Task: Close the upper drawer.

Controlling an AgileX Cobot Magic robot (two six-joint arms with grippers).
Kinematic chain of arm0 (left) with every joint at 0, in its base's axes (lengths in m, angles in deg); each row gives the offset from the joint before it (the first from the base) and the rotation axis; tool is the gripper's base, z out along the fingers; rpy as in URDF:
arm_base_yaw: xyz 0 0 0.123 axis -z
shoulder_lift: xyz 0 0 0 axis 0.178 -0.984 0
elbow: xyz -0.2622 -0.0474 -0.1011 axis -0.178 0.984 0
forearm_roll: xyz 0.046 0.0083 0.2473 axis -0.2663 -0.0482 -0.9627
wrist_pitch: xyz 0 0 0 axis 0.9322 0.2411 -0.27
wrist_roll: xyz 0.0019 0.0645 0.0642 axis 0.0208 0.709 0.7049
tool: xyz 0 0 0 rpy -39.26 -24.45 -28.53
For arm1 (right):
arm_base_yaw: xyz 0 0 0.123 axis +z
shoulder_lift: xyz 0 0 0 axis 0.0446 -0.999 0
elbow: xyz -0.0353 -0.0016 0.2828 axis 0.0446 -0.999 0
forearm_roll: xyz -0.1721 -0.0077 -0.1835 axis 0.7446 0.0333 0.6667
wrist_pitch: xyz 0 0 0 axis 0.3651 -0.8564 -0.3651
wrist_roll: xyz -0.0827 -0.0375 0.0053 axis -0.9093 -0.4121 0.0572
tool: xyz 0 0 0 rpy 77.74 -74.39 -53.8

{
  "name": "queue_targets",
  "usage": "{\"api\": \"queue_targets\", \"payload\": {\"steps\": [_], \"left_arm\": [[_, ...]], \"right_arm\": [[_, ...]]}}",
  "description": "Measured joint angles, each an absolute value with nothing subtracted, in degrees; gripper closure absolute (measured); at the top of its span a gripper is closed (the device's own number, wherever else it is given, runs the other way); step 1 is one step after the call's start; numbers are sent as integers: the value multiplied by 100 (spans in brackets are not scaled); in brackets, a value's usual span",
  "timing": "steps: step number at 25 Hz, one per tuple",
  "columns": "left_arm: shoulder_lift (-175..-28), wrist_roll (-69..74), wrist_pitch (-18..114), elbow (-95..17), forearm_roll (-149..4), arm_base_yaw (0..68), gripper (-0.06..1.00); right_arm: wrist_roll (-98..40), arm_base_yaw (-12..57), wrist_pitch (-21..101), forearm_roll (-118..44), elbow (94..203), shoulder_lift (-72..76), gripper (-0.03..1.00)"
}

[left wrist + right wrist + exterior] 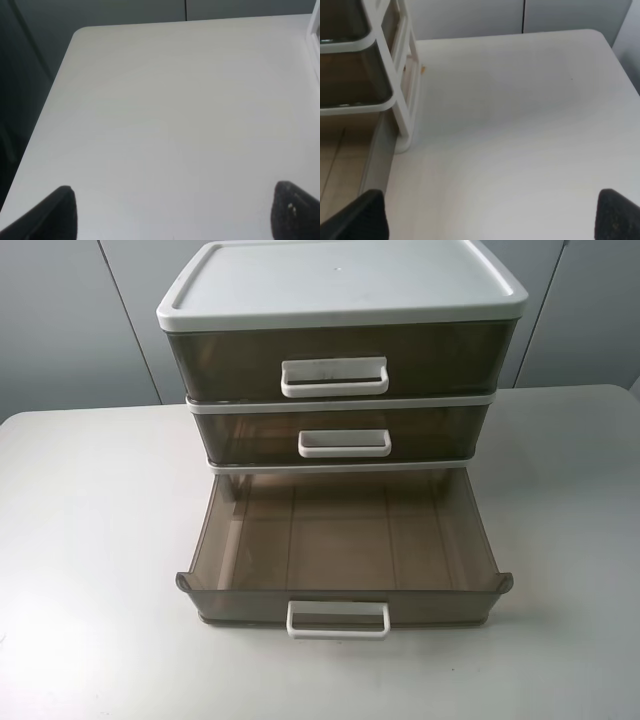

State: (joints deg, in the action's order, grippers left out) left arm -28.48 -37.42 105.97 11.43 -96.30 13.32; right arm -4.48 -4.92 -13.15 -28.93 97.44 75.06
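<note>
The white-framed cabinet (340, 285) stands at the back middle of the table. The upper drawer (250, 435), smoky-brown with a white loop handle (344, 443), is the middle tier and sits in, about level with the frame's front. It also shows in the right wrist view (345, 75). The look-alike lowest drawer (340, 540) is pulled far out and is empty. Neither gripper shows in the exterior high view. My left gripper (175, 215) is open and empty over bare table. My right gripper (490, 215) is open and empty beside the cabinet's right side.
The taller top drawer (220, 355) with the scuffed handle is shut. The lowest drawer's side wall (375, 155) juts forward near my right gripper. A sliver of the cabinet frame (315, 40) shows in the left wrist view. The white table (90, 540) has rounded edges.
</note>
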Motion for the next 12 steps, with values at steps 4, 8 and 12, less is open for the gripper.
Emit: {"api": "queue_targets", "payload": {"steps": [4, 8, 12], "left_arm": [[-2848, -3742, 10597, 1143, -9630, 1332, 20], [-2848, -3742, 10597, 1143, -9630, 1332, 20], [-2848, -3742, 10597, 1143, -9630, 1332, 20]], "right_arm": [[-448, -492, -1315, -2893, 9744, 7506, 34], [-448, -492, -1315, -2893, 9744, 7516, 34], [-448, -492, -1315, -2893, 9744, 7516, 34]]}}
